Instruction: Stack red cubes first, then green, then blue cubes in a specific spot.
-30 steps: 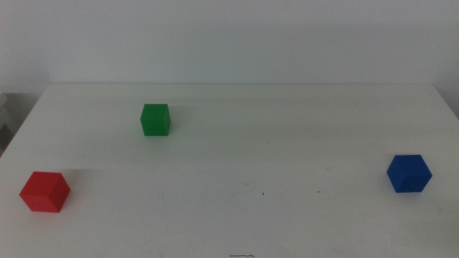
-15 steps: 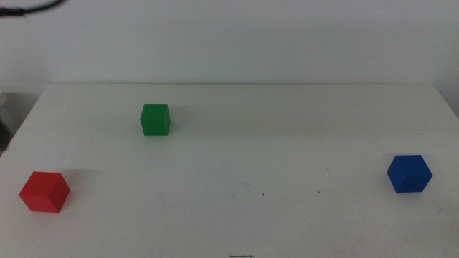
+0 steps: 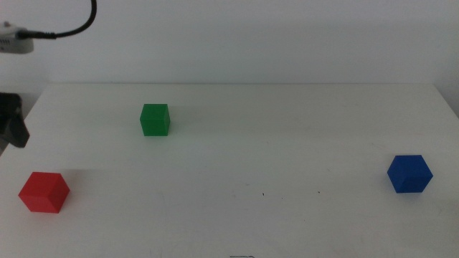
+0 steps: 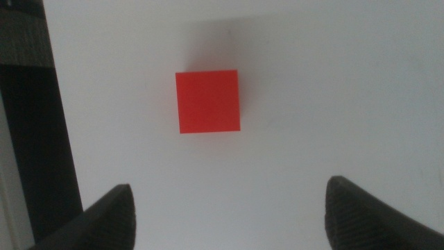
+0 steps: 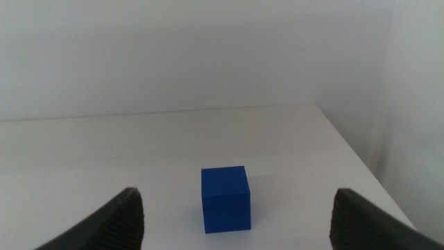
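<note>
The red cube [image 3: 44, 192] rests on the white table near its front left corner. In the left wrist view the red cube [image 4: 208, 101] lies ahead of my left gripper [image 4: 229, 212], whose jaws are open and hold nothing. Part of the left gripper [image 3: 12, 120] shows at the left edge of the middle view, above and behind the red cube. Farther back on the left sits the green cube [image 3: 155, 119]. At the right is the blue cube [image 3: 409, 173]. My right gripper [image 5: 236, 205] is open and empty, with the blue cube [image 5: 225, 198] just ahead of it.
The white table [image 3: 258, 158] ends at a back edge against a pale wall. Its left edge [image 4: 59, 139] runs close to the red cube, and its right edge [image 5: 354, 160] lies near the blue cube. A black cable [image 3: 68, 29] hangs at the upper left.
The left arm has come into the middle view from the left, with its cable and dark gripper now above the red cube. The cubes have not moved.
</note>
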You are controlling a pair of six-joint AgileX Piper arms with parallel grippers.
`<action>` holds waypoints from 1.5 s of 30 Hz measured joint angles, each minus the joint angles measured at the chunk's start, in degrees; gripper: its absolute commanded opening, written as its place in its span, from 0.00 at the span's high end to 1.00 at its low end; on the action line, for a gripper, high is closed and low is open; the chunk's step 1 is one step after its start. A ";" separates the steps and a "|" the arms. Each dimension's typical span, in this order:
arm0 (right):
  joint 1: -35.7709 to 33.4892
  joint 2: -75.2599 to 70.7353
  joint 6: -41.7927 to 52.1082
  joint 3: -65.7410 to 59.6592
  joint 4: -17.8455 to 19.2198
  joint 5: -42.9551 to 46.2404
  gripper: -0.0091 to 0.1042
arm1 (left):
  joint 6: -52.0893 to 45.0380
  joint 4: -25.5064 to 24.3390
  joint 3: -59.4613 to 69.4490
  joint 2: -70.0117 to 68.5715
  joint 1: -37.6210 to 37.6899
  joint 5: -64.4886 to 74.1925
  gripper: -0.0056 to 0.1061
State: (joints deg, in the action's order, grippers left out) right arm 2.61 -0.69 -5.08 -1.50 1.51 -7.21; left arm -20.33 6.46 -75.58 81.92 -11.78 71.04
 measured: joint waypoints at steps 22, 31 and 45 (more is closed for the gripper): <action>0.00 0.00 0.00 0.00 0.00 0.00 0.13 | -6.61 0.59 -0.04 17.07 -1.93 -1.77 0.11; 0.00 0.00 0.00 0.00 0.00 0.00 0.13 | -7.73 0.65 -0.11 21.83 -1.93 -5.58 0.11; 0.00 0.00 0.00 0.00 0.00 0.00 0.13 | -9.53 2.05 -0.11 28.18 -1.93 -7.91 0.11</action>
State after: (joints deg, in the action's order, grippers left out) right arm 2.61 -0.69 -5.08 -1.50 1.51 -7.21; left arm -29.86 8.51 -75.69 110.10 -13.71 63.13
